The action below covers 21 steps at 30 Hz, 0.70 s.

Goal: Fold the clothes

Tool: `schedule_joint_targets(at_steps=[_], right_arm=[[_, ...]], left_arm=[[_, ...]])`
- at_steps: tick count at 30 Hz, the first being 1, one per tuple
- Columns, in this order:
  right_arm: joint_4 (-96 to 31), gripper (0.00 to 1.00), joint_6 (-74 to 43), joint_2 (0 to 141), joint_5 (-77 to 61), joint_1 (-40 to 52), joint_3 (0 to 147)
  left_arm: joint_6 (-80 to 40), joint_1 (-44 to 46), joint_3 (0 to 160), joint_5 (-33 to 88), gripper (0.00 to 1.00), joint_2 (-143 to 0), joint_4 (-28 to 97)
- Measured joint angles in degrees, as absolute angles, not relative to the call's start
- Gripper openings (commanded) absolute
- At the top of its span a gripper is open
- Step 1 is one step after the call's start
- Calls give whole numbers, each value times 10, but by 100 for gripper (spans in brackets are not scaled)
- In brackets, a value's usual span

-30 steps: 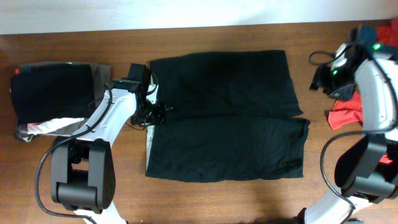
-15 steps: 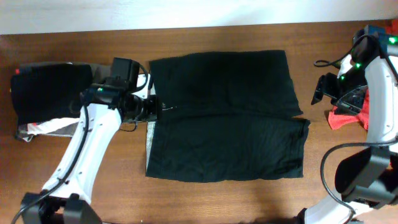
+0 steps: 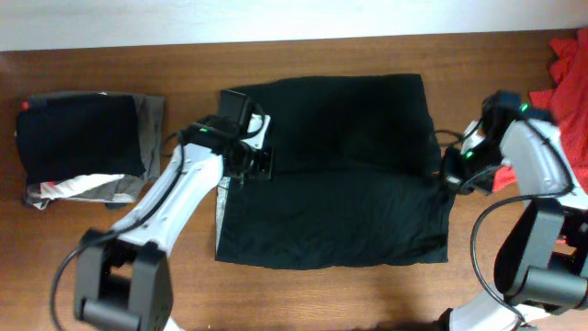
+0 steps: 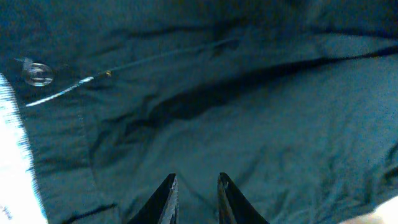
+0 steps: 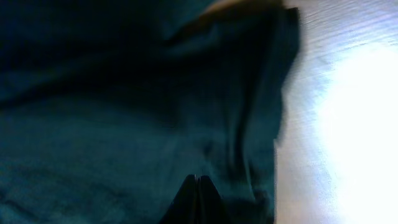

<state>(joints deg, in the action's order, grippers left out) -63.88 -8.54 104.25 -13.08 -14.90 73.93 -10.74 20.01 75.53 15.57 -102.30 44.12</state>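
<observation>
Table (image 3: 110, 276): brown wood, with all the clothes lying on it.
Shirt (image 3: 340, 175): black, spread flat in the middle, with a crease running across it from left to right.
Stack (image 3: 83, 147): a folded black piece on a grey one with a white stripe, at the left end, apart from the shirt.
Red garment (image 3: 570, 64): crumpled at the far right corner, partly out of view.
Left gripper (image 4: 194, 182): at the shirt's left edge, jaws narrowly parted, tips low over the cloth.
Right gripper (image 5: 196, 182): at the shirt's right edge, jaws pressed together; I cannot tell whether cloth is pinched.

Gripper (image 4: 196, 180) slightly parted over creased black garment (image 4: 261, 124); button (image 4: 37, 73) upper left.
</observation>
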Motion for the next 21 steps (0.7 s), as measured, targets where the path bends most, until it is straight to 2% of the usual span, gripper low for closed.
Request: schedule_joint_targets(at_steps=[7,12,21], right_arm=[[-515,4,-86,1042,-137,-152,603],[-484,4,-90,1025,-152,-157,562],[-582,4,-86,1031,-160,-157,554]], left_arm=[[-107,199,755,145,22,-1110,480],[-107,199,754,138,22,-1152,522],[-107,195,755,84,21,-1154,590]])
